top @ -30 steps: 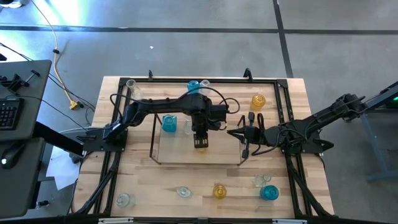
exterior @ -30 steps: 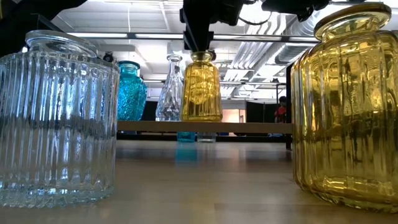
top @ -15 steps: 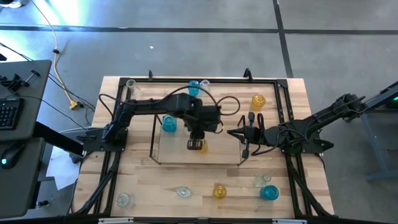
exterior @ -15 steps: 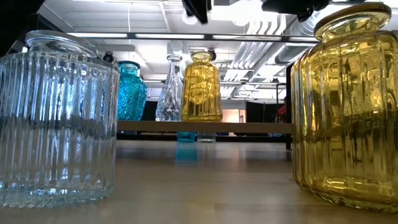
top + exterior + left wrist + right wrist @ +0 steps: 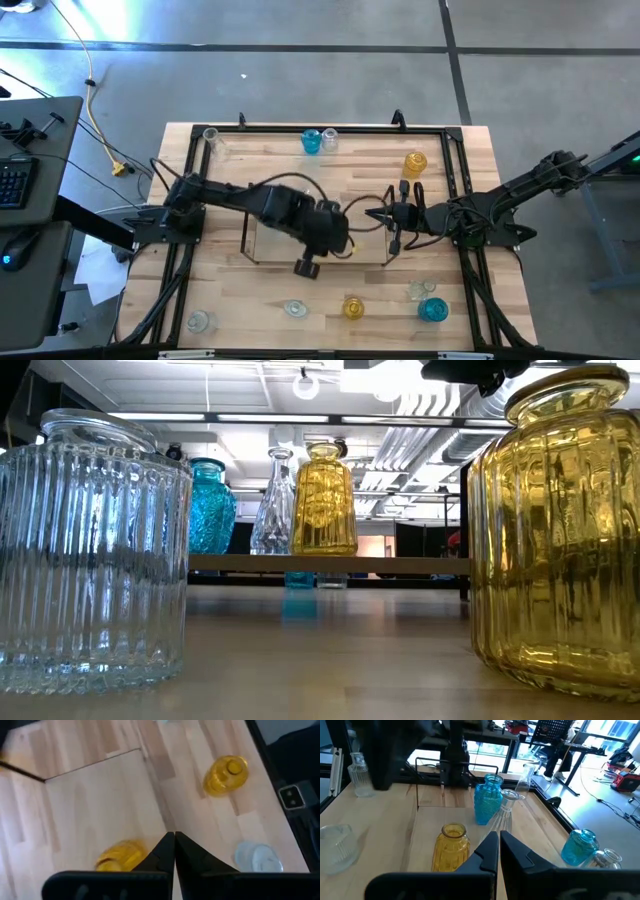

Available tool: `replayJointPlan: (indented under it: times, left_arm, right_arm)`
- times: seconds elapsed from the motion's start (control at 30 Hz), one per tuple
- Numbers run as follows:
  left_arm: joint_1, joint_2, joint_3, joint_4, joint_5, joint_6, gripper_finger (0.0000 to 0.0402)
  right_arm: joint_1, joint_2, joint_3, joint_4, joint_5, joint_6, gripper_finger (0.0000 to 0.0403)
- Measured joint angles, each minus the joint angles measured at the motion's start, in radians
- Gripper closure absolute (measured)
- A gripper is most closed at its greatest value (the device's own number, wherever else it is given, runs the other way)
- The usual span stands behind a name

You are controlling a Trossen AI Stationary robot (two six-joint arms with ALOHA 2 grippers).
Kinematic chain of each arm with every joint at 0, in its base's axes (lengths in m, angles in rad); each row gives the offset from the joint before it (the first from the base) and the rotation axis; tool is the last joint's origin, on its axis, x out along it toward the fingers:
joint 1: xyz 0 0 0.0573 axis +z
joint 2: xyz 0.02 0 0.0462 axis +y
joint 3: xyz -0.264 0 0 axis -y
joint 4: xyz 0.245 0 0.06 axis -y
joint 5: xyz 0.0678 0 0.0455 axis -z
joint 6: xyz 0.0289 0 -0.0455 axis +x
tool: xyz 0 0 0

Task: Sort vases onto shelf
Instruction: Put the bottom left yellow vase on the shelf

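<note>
Left gripper [image 5: 308,267]: from the high view I see it over the shelf's near edge, fingers together, holding nothing.
Right gripper [image 5: 372,214]: I see it waiting at the shelf's right end, fingers together, empty.
High view, shelf [image 5: 270,245]: I see its light wood surface mid-table, partly covered by the left arm.
High view, loose vases: I count a blue vase [image 5: 311,141] and a yellow vase [image 5: 416,163] on the far side; a second yellow vase [image 5: 352,306] and a second blue vase [image 5: 432,310] near the front edge.
Low view: I see a teal vase [image 5: 209,507], a clear narrow-necked vase [image 5: 274,505] and an amber ribbed vase [image 5: 324,501] upright in a row on the shelf board [image 5: 400,565].
Left wrist view: I see closed fingertips [image 5: 166,851] above the board, an amber vase [image 5: 120,856] just beside them.
Right wrist view: I see closed fingertips [image 5: 492,845] facing the amber shelf vase [image 5: 451,847].
</note>
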Motion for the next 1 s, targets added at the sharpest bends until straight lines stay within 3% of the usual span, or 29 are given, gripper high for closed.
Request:
replayJointPlan:
  times: [0.37,0.63,0.83,1.0]
  left_arm:
    - [-0.049,-0.396,-0.672,0.666,0.058,-0.075,0.0401]
    - [-0.101,-0.716,-1.148,1.119,-0.074,-0.148,0.0401]
    - [-0.153,-0.912,-1.395,1.381,-0.21,-0.096,0.0401]
    - [-0.186,-1.064,-1.524,1.453,-0.319,-0.079,0.0401]
  right_arm:
    - [0.0,0.012,0.0,0.004,-0.015,0.038,0.0379]
    - [-0.056,0.12,0.003,0.137,-0.06,0.011,0.0328]
    - [-0.059,0.233,0.062,0.13,-0.077,0.093,0.0245]
    - [-0.051,0.385,0.141,0.13,-0.079,0.236,0.0159]
